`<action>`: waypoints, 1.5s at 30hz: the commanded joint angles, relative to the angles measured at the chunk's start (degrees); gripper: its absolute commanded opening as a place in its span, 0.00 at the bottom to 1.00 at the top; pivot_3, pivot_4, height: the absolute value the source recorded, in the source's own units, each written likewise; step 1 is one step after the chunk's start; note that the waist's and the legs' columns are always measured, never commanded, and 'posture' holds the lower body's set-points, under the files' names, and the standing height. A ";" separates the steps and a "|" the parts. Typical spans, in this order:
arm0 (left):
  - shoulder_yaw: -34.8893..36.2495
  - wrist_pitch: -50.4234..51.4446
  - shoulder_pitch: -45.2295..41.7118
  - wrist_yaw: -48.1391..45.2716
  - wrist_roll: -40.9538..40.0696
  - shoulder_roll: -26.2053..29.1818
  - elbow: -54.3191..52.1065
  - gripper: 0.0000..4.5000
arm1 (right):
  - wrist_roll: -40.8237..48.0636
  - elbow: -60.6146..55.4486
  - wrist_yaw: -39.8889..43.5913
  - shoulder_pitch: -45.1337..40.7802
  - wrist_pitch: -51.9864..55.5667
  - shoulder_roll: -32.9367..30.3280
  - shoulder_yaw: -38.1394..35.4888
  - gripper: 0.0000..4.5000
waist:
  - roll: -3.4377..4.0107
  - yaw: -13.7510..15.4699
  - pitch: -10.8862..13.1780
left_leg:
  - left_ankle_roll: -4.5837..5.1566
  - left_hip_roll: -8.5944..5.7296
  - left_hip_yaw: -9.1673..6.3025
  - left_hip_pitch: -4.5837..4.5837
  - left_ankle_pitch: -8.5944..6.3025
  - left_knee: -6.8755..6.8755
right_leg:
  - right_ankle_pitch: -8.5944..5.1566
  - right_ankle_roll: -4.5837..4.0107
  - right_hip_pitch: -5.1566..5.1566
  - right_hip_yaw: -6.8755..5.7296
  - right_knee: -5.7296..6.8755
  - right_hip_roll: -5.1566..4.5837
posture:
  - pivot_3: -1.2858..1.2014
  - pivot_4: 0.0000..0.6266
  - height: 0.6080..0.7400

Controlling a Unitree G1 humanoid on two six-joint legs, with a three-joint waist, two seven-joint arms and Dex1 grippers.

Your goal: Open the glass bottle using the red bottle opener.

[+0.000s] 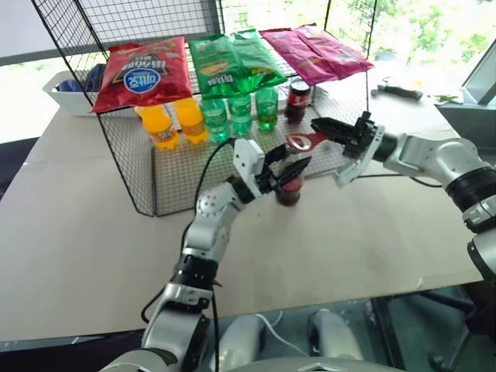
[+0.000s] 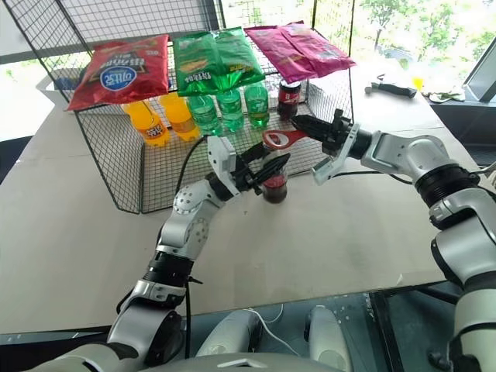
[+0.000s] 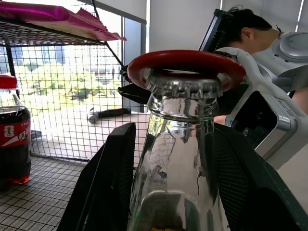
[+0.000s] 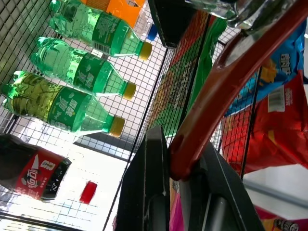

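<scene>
The glass bottle (image 1: 290, 194) stands upright on the table just in front of the wire rack. My left gripper (image 1: 288, 172) is shut on it, one black finger on each side of the clear neck (image 3: 178, 144). The red bottle opener (image 1: 301, 142) lies roughly level over the bottle's top, and its oval ring (image 3: 187, 60) sits around the crimped cap (image 3: 185, 89). From the right, my right gripper (image 1: 322, 130) is shut on the opener's handle (image 4: 192, 139).
Behind the bottle a black wire rack (image 1: 147, 178) holds orange bottles (image 1: 159, 124), green bottles (image 1: 240, 112) and a dark soda bottle (image 1: 297, 99), with chip bags on top. A white bin (image 1: 66, 93) sits back left, a black tool (image 1: 399, 91) back right. A person (image 3: 250, 29) is behind.
</scene>
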 commanded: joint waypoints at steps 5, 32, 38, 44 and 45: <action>-1.31 -1.35 -1.25 -0.47 2.56 -2.10 6.53 0.51 | 26.43 9.40 15.22 2.53 1.15 2.56 -13.33 0.00 | -0.02 -0.63 0.01 | 0.01 0.03 0.00 -0.01 0.00 -0.02 | 0.00 0.00 0.02 -0.01 -0.10 0.01 | 0.52 0.24 1.00; -0.50 -5.08 -1.68 0.18 7.11 -1.08 10.42 0.51 | 54.41 -25.04 42.36 26.94 20.34 20.12 -29.01 0.00 | 0.03 -3.45 0.05 | 0.03 0.29 -0.18 -0.02 -0.02 -0.04 | 0.02 0.03 -0.19 0.04 0.03 0.14 | 0.52 0.24 1.00; 2.73 -3.31 2.58 0.73 3.99 0.79 3.58 0.51 | 68.82 -38.35 48.05 38.96 29.41 26.63 -31.58 0.00 | 0.04 -3.59 0.04 | 0.03 0.41 -0.16 -0.02 -0.02 -0.05 | 0.02 0.03 -0.24 0.09 0.07 0.13 | 0.52 0.24 1.00; 5.33 1.63 10.27 1.74 2.06 6.09 -6.53 0.86 | 80.47 -52.42 55.14 54.07 41.78 27.43 -31.41 0.54 | 0.05 -3.54 0.04 | 0.03 0.50 -0.07 -0.03 -0.03 -0.04 | 0.02 0.03 -0.33 0.18 0.18 0.14 | 0.52 0.24 1.00; 6.39 3.40 12.76 1.86 0.94 7.47 -9.68 0.96 | 83.70 -55.26 56.87 57.65 44.17 27.15 -31.36 0.66 | 0.06 -3.49 0.03 | 0.03 0.48 -0.08 -0.03 -0.03 -0.02 | 0.02 0.04 -0.32 0.18 0.21 0.13 | 0.52 0.24 1.00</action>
